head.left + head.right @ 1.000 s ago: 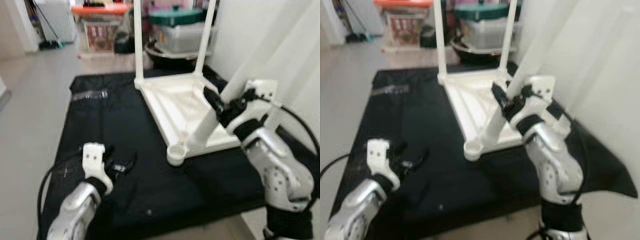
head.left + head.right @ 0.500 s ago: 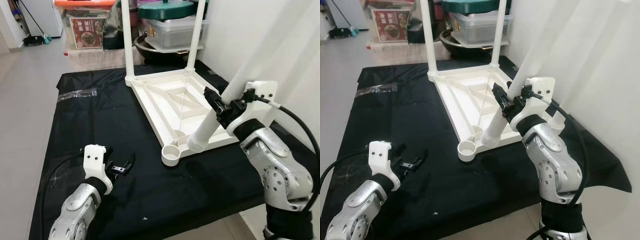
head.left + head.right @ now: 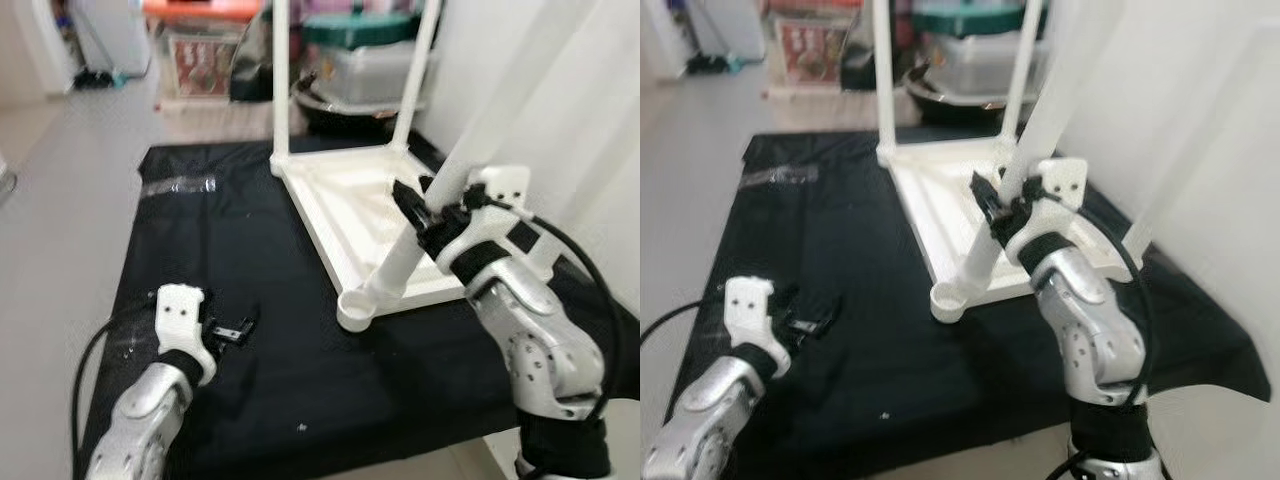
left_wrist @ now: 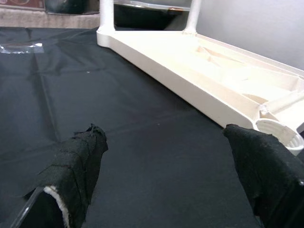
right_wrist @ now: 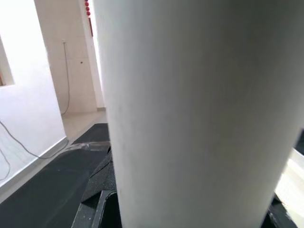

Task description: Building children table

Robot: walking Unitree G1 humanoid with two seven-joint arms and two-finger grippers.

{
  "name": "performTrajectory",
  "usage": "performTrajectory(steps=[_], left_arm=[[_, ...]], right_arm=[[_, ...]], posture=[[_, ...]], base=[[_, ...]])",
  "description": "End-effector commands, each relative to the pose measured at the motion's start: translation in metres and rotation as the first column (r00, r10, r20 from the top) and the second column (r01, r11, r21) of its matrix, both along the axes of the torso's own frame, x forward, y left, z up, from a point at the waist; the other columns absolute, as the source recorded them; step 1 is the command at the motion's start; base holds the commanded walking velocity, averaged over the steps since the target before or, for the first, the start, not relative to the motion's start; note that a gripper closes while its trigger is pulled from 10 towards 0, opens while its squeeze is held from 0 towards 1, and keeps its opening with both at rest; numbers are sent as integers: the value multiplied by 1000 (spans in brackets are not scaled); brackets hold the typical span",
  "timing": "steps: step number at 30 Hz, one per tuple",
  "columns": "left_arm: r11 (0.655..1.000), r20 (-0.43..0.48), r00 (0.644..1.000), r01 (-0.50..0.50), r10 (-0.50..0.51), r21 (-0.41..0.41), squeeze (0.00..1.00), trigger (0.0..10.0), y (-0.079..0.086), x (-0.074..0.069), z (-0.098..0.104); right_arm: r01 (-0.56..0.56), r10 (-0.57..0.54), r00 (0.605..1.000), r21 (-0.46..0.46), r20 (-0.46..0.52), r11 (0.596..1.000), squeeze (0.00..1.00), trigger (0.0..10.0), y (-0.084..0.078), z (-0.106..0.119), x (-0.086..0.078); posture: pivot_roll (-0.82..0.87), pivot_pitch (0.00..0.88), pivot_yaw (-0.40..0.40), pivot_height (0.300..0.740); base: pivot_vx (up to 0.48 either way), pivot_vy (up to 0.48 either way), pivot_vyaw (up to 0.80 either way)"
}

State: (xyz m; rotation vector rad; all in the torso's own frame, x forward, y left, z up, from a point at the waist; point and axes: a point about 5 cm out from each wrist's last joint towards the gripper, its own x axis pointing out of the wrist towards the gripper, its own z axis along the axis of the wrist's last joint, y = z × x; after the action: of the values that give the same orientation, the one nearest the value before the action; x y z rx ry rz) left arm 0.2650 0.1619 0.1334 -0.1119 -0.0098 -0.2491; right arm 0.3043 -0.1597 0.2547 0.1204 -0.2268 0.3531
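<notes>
A white children's table top (image 3: 312, 228) lies upside down on a black cloth (image 3: 220, 260), with two white legs (image 3: 280, 80) standing up at its far corners. My right gripper (image 3: 422, 212) is shut on a third white leg (image 3: 398, 262), held tilted. That leg's lower end is close beside the empty round socket (image 3: 353, 308) at the near corner; whether they touch I cannot tell. The same leg (image 5: 190, 114) looms close in the right wrist view. My left gripper (image 3: 236, 330) hovers low over the cloth to the left, open and empty, with its fingers (image 4: 78, 164) wide apart.
Storage boxes (image 3: 205, 55) and a lidded tub (image 3: 365, 60) stand behind the cloth. A white wall or curtain (image 3: 560, 110) rises close on the right. A strip of clear tape lies at the cloth's far left. Bare floor (image 3: 60, 200) runs along the left.
The whole picture has shifted and blurred, so the camera moved. The held leg's lower end now sits nearer the corner socket. My left gripper stays low and open.
</notes>
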Motion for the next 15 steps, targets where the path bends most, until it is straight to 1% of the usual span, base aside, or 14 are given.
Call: performTrajectory(steps=[1, 3, 4, 6, 7, 11, 13, 15], left_arm=[[1000, -14, 1000, -10, 10, 7, 0, 10000, 1, 1, -4], [1000, -16, 1000, -13, 13, 8, 0, 10000, 1, 1, -4], [1000, -17, 1000, -20, 21, 10, 0, 10000, 2, 2, -4], [1000, -17, 1000, -20, 21, 10, 0, 10000, 2, 2, -4], [1000, -16, 1000, -27, 27, 10, 0, 10000, 2, 3, -4], [999, -16, 999, -33, 33, 12, 0, 10000, 3, 3, -4], [999, -17, 999, -38, 38, 12, 0, 10000, 3, 3, -4], [999, -18, 999, -40, 40, 13, 0, 10000, 3, 3, -5]], right_arm=[[0, 0, 1000, -18, 10, 1000, 0, 10000, 2, 0, 3], [-1, 2, 1000, -25, 11, 1000, 0, 10000, 3, -1, 5], [-12, 12, 1000, -42, 14, 999, 0, 10000, 7, -2, 9], [-12, 12, 1000, -42, 14, 999, 0, 10000, 7, -2, 9], [-27, 27, 1000, -49, 14, 998, 0, 10000, 12, -4, 12], [-44, 44, 999, -47, 2, 998, 0, 10000, 18, -8, 15], [-57, 57, 998, -43, -15, 997, 0, 10000, 25, -16, 19], [-58, 57, 998, -32, -30, 998, 0, 10000, 28, -22, 24]], posture=[[15, 0, -75, 740], [15, 0, -75, 740], [20, 0, -79, 740], [20, 0, -79, 740], [26, 0, -83, 740], [26, 0, -83, 740], [34, 0, -85, 740], [41, 0, -87, 740]], base=[[0, 0, 0], [0, 0, 0], [0, 0, 800], [0, 0, 800], [0, 0, 800], [0, 0, 684], [0, 0, 0], [0, 0, 0]])
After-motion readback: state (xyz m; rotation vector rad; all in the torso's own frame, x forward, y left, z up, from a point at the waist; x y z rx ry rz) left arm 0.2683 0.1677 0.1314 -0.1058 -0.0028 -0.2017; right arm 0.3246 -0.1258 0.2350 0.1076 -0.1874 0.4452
